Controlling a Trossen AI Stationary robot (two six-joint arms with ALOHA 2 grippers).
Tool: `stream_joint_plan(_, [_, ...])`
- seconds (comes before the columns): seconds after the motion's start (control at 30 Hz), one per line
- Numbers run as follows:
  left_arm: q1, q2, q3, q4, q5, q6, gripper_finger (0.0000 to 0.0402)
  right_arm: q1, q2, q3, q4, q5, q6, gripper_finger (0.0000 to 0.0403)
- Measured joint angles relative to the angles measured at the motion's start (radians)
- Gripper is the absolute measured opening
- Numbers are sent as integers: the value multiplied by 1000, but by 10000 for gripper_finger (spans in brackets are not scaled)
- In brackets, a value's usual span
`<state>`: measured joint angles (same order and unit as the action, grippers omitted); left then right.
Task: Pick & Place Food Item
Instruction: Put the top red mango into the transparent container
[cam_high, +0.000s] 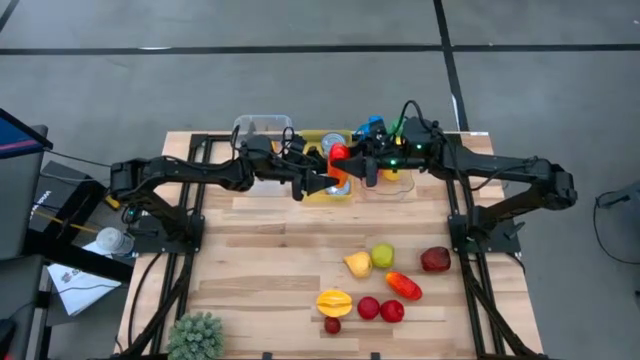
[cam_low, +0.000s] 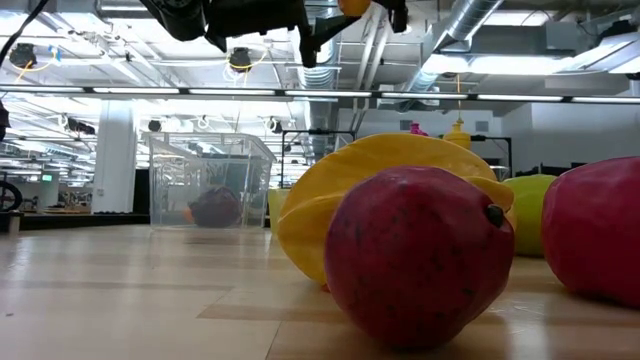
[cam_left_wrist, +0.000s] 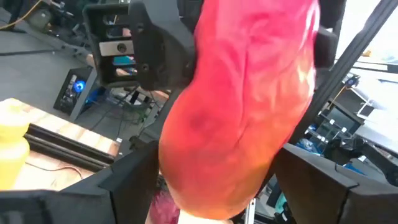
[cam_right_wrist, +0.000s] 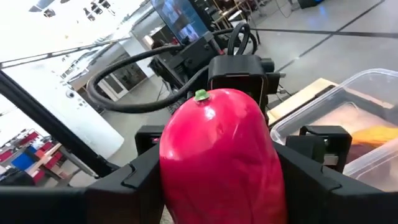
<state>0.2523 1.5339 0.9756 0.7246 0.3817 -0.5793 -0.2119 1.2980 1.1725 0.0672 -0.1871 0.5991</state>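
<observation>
At the top middle of the high view, above the far edge of the wooden table (cam_high: 260, 260), the two arms meet nose to nose. The red mango (cam_high: 338, 158) hangs in the air between them.

The right gripper (cam_high: 358, 165) has its two dark fingers (cam_right_wrist: 140, 180) pressed on both sides of the mango, so it looks clamped on it. The left gripper (cam_high: 322, 183) has its fingers (cam_left_wrist: 134, 180) on either side of the same fruit, but I cannot tell if they squeeze it or only wait around it.

The mango is smooth and shiny, red at one end and orange at the other, with a tiny green stem on top. It is long and round like a fat egg. It looks like a light toy that keeps its shape. Its skin is probably slippery, so the best place to hold is the fat middle, not the pointy ends.

A clear plastic box (cam_high: 262, 128) sits just beside the arms.
</observation>
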Motion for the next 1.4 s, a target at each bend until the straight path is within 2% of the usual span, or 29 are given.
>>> stream_joint_plan(0.1, [0,1,0,-21,-2,0,282,-1,1,0,0,0,2,230])
stream_joint_plan(0.37, [0,1,0,-21,-5,23,223,0,0,0,2,0,3,230])
stream_joint_plan(0.73, [-5,1,0,-25,12,31,215,0,0,0,-1,1,-14,233])
stream_joint_plan(0.87, [-5,1,0,-26,17,32,215,0,0,0,-1,-1,-31,257])
stream_joint_plan(1.03, [1,-8,0,-28,26,29,214,-9,-11,2,1,-7,-81,311])
stream_joint_plan(1.17, [21,-42,-1,-58,27,39,214,-31,-36,44,-62,-6,-113,342])
stream_joint_plan(1.3, [62,-139,-1,-274,23,112,214,-55,-78,118,-227,5,-175,351])
stream_joint_plan(1.4, [100,-244,-1,-489,-45,223,214,-67,-102,169,-342,14,-208,349])
